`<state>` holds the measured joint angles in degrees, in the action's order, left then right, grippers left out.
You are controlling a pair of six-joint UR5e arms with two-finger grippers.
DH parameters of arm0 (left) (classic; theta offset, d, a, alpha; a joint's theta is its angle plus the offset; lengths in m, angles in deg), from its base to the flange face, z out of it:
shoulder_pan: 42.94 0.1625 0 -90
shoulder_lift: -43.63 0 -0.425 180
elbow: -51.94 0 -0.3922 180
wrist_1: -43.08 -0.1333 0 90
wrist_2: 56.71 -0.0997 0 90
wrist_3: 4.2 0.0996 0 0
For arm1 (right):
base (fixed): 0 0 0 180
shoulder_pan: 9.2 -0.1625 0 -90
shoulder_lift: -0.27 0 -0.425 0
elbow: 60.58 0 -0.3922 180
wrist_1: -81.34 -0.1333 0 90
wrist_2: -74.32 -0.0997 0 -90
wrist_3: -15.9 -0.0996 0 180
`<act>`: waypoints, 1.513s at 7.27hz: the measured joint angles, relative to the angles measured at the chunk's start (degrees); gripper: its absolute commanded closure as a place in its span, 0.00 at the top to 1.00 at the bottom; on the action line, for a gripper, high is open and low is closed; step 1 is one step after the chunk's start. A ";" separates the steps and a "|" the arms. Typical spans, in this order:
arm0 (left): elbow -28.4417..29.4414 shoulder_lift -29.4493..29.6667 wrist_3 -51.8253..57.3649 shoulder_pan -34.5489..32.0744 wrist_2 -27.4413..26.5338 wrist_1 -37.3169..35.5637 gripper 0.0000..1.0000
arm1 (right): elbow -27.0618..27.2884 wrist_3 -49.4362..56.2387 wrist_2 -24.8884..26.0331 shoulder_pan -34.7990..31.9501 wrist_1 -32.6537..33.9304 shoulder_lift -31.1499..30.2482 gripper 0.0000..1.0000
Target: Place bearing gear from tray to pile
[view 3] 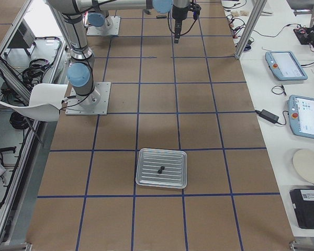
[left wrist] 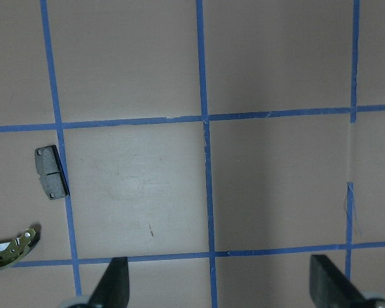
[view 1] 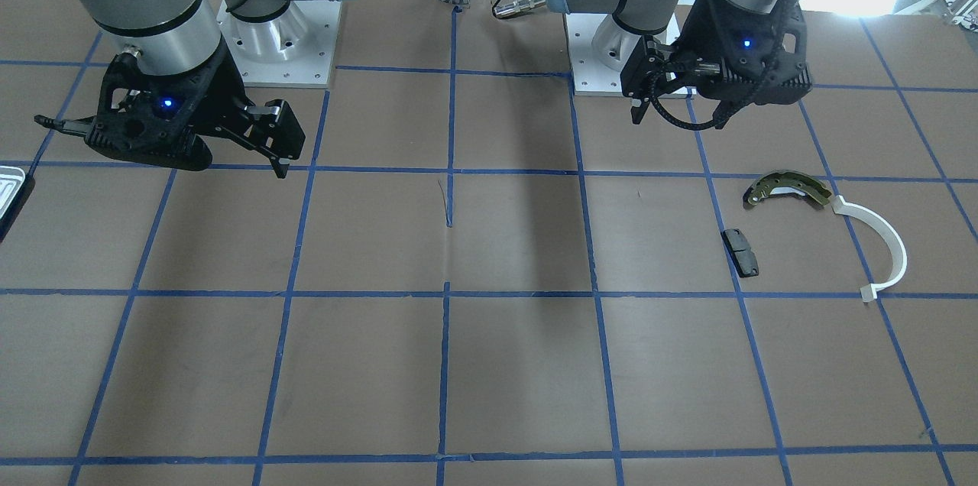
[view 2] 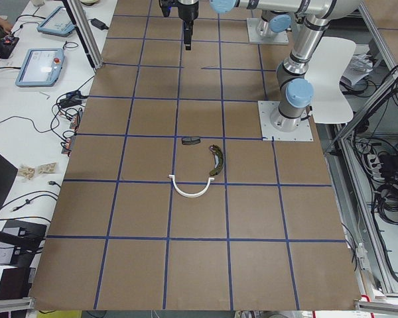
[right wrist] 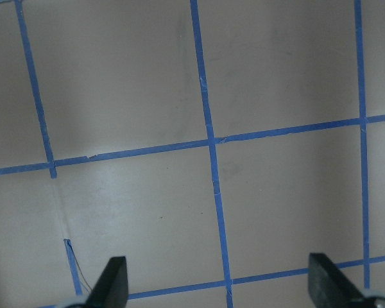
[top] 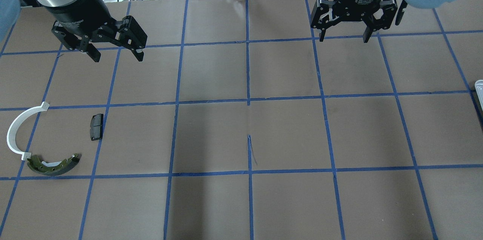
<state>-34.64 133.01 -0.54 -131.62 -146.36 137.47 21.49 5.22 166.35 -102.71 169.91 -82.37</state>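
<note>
The silvery tray [view 3: 146, 180] lies near the table's right end, and two small dark bearing gears sit in its middle. Only the tray's edge shows in the overhead view [top: 479, 85]. The pile lies at the left: an olive brake shoe [top: 53, 165], a white arc [top: 17, 130] and a black pad [top: 96, 126]. My left gripper [top: 117, 57] hangs open and empty above the table. My right gripper [top: 344, 39] hangs open and empty at the far right, well away from the tray. The left wrist view shows the pad [left wrist: 51, 172] and the shoe's tip [left wrist: 9, 250].
The brown table [top: 249, 134] is marked with a grid of blue tape. The arm bases [view 1: 275, 50] stand at the robot's edge. Tablets and cables [view 3: 285, 65] lie on a white bench beyond the far side.
</note>
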 measured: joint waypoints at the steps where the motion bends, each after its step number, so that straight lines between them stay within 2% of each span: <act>1: 0.00 0.00 0.00 0.00 0.00 0.00 1.00 | 0.02 -0.03 0.02 0.00 0.01 0.04 1.00; 9: 0.03 -0.06 0.01 0.00 0.00 0.00 1.00 | -0.08 -0.30 0.63 0.16 -0.38 -0.24 1.00; 11: 0.00 -0.09 0.02 0.00 0.00 0.00 1.00 | 0.24 5.38 1.70 3.21 -1.35 -0.56 1.00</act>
<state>-34.63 132.92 -0.51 -131.62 -146.36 137.47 21.73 10.61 168.04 -99.50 168.56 -82.92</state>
